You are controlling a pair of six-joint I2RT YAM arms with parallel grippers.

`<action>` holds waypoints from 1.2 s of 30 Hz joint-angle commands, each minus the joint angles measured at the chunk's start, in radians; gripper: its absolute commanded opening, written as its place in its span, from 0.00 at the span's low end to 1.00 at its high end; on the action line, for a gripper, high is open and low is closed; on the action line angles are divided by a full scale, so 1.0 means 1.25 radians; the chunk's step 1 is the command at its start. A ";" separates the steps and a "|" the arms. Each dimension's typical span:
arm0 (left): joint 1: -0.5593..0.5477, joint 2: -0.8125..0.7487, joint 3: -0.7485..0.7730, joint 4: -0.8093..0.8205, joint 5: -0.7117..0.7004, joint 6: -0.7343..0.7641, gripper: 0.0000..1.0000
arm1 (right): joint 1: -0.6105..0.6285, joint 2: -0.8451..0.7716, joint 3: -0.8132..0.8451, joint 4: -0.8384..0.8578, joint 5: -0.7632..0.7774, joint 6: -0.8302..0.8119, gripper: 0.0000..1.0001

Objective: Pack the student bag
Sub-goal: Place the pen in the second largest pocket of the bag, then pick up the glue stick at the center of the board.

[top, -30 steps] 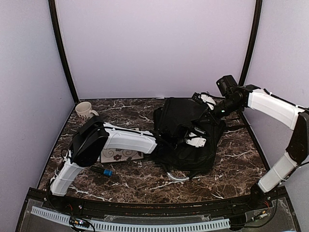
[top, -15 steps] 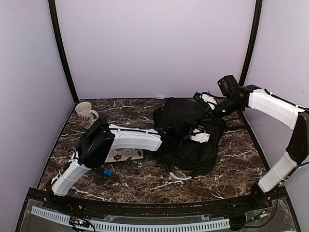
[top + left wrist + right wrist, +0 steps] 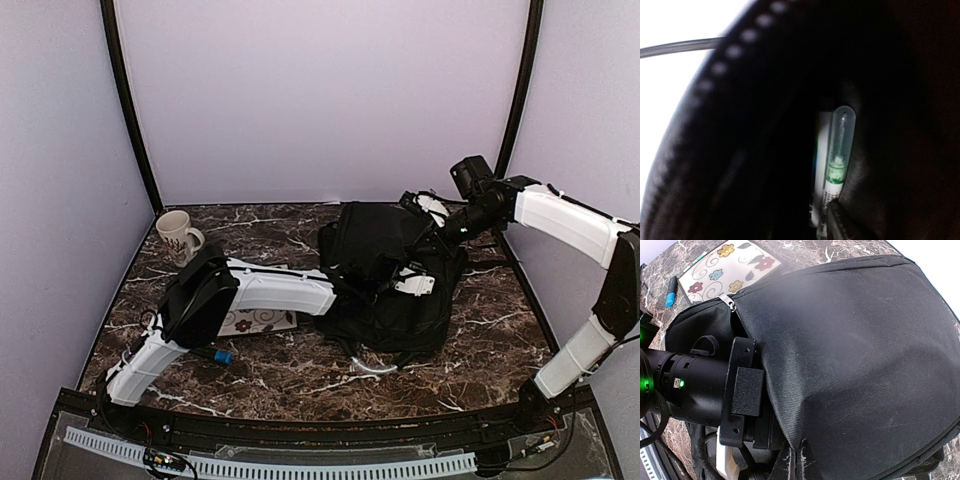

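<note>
The left arm [image 3: 280,290] is pushing further into the student bag [image 3: 400,325]. Its black elbow [image 3: 198,295] is shifting right, toward the bag, and the lower link is leaning over more. Its white wrist piece [image 3: 414,285] is now sitting slightly higher and further right under the raised flap [image 3: 375,235].

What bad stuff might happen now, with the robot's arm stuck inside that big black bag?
1. The right gripper seems to pinch up the flap of the large black fabric backpack. If it slips, the flap could drop onto the left arm reaching inside.
2. The clear-capped green pen sits deep in the bag, close in front of the left wrist camera. Pulling the arm out might catch the pen and drag it out too.
</note>
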 commanded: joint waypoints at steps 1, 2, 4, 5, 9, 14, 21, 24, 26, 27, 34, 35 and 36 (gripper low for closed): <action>-0.020 -0.101 -0.056 0.040 -0.033 -0.057 0.40 | 0.014 -0.049 -0.005 0.031 -0.080 -0.004 0.00; -0.030 -0.117 -0.074 0.051 -0.036 -0.067 0.41 | 0.013 -0.048 -0.008 0.035 -0.077 -0.004 0.00; -0.050 -0.146 -0.108 0.073 -0.041 -0.086 0.42 | 0.012 -0.041 -0.012 0.044 -0.072 -0.004 0.00; -0.059 -0.161 -0.124 0.077 -0.042 -0.096 0.43 | 0.012 -0.035 -0.014 0.046 -0.071 -0.003 0.00; -0.095 -0.212 -0.191 0.087 -0.051 -0.103 0.43 | 0.007 -0.024 -0.017 0.054 -0.073 -0.004 0.00; -0.124 -0.267 -0.249 0.095 -0.087 -0.107 0.44 | 0.002 -0.023 -0.039 0.089 -0.071 0.001 0.00; -0.147 -0.443 -0.446 0.084 -0.120 -0.267 0.49 | 0.001 -0.032 -0.081 0.125 -0.053 0.000 0.00; -0.145 -0.549 -0.550 0.066 -0.137 -0.398 0.59 | 0.001 -0.031 -0.109 0.146 -0.047 -0.003 0.00; -0.141 -0.618 -0.597 0.027 -0.150 -0.486 0.66 | 0.001 -0.024 -0.132 0.153 -0.036 -0.010 0.00; -0.135 -0.644 -0.607 -0.016 -0.154 -0.541 0.67 | 0.001 -0.020 -0.143 0.159 -0.030 -0.013 0.00; -0.023 -0.751 -0.560 -0.419 -0.092 -0.968 0.68 | 0.001 0.010 -0.164 0.166 -0.017 -0.027 0.00; -0.006 -0.760 -0.562 -0.445 -0.090 -1.006 0.69 | 0.002 0.011 -0.164 0.165 -0.019 -0.027 0.00; 0.008 -0.772 -0.567 -0.465 -0.086 -1.034 0.71 | 0.002 0.012 -0.165 0.165 -0.020 -0.027 0.00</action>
